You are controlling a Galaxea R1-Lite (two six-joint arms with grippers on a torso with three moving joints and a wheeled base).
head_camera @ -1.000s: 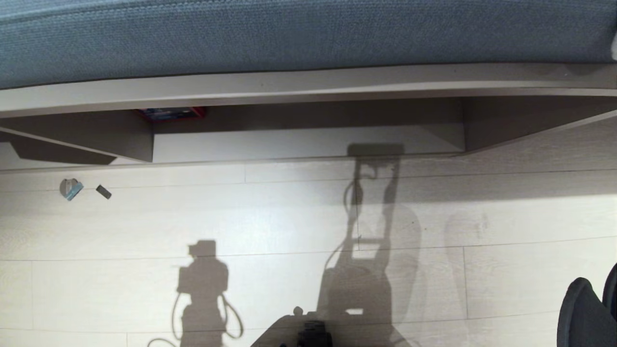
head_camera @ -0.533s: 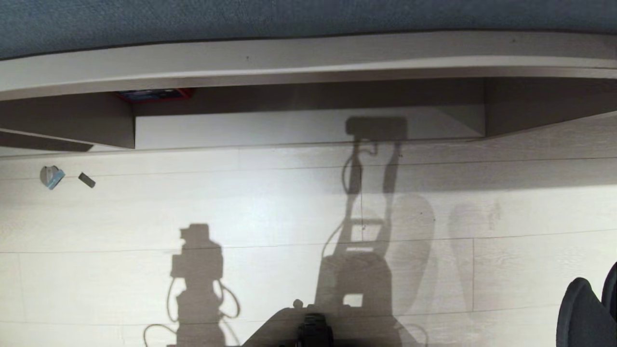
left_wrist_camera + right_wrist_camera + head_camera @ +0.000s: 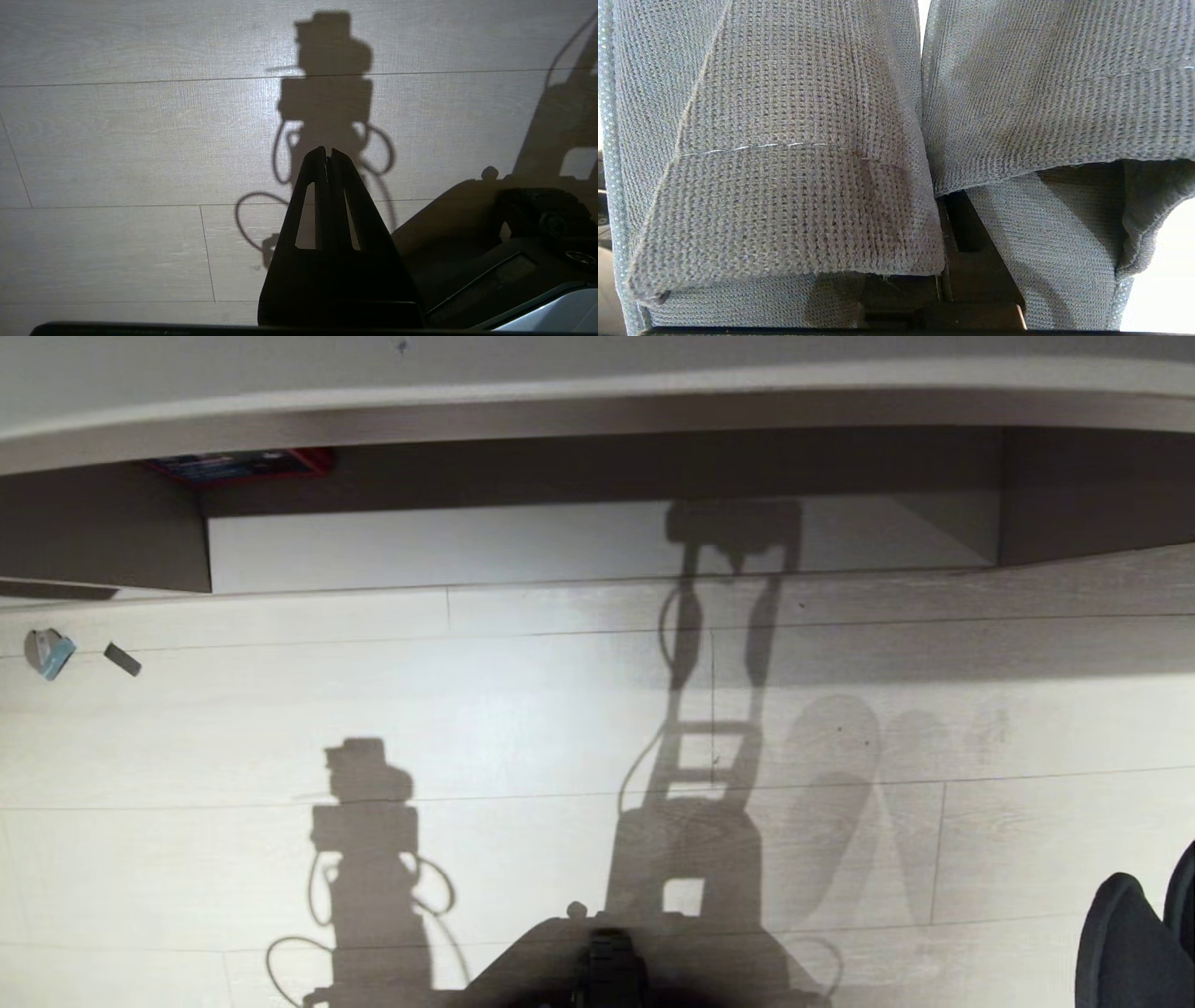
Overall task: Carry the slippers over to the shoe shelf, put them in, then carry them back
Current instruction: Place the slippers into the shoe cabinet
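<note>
Your right tool (image 3: 945, 261) is gripping the slippers (image 3: 794, 154): both are hanging side by side right against it, their grey knit hiding nearly all of its fingers, which are closing tight on the fabric. In the head view the slippers are showing at the lower right edge, well short of the shelf (image 3: 560, 546) beyond the floor (image 3: 523, 709). Your left tool (image 3: 328, 156) is hanging above bare floor, fingers together, holding nothing.

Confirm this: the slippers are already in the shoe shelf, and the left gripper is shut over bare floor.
Wrong on the slippers. The right wrist view shows them held in the right gripper; the shoe shelf holds none in the head view. The left gripper is shut over bare floor.
</note>
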